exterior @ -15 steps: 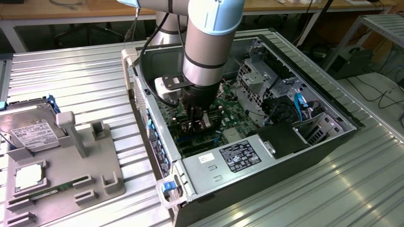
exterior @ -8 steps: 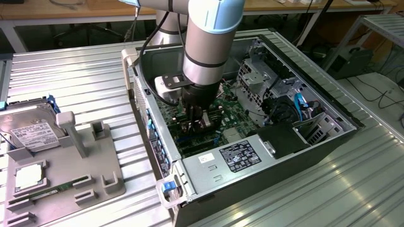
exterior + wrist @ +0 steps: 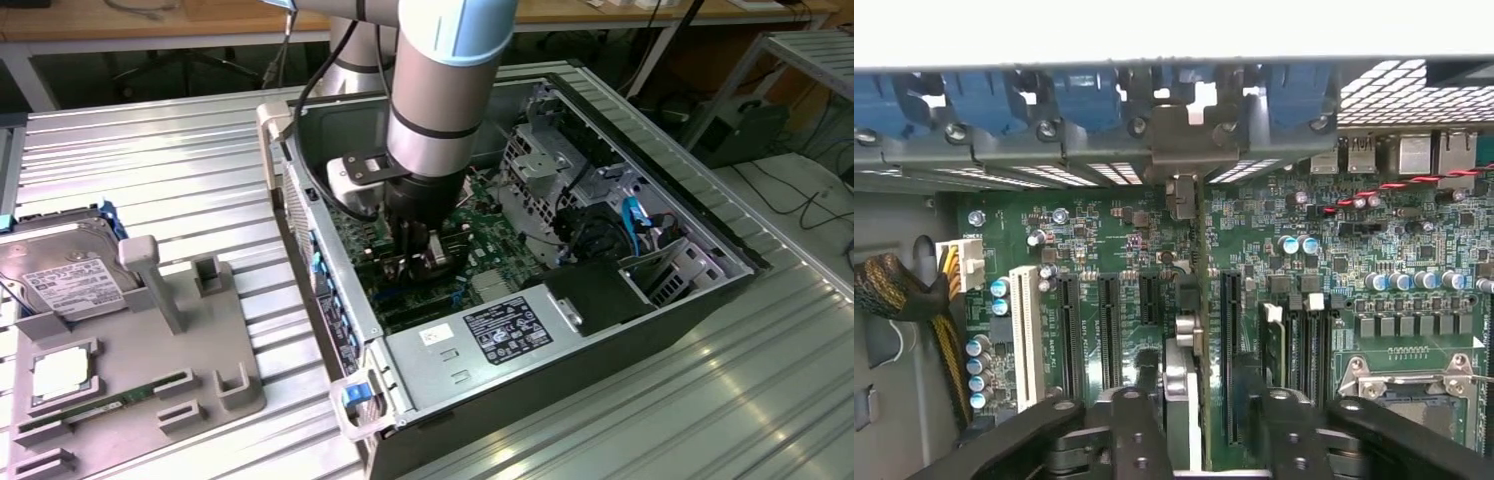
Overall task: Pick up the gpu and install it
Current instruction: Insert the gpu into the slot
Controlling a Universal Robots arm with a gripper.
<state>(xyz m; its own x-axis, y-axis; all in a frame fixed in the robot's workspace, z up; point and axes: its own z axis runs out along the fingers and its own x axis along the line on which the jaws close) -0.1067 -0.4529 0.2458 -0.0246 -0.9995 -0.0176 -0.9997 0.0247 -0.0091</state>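
Observation:
The gpu (image 3: 1189, 330) stands on edge in a motherboard slot, seen edge-on as a thin dark card. Its metal bracket (image 3: 1184, 150) meets the rear wall of the case under the blue clips. My gripper (image 3: 1196, 410) straddles the card's near end. Its black fingers (image 3: 1139, 405) stand on either side of the card with a small gap on each side, so the gripper is open and not clamping the card. In the exterior view, the gripper (image 3: 420, 262) reaches straight down into the open computer case (image 3: 307, 290), over the green motherboard (image 3: 487, 250).
A power supply (image 3: 501, 335) fills the case's near end, and a drive cage (image 3: 561, 170) sits at the exterior view's right. A grey fixture (image 3: 147, 370) beside the case carries a hard drive (image 3: 60, 275) and a memory stick (image 3: 100, 408). Bundled cables (image 3: 914, 290) and a CPU socket (image 3: 1404, 385) flank the slots.

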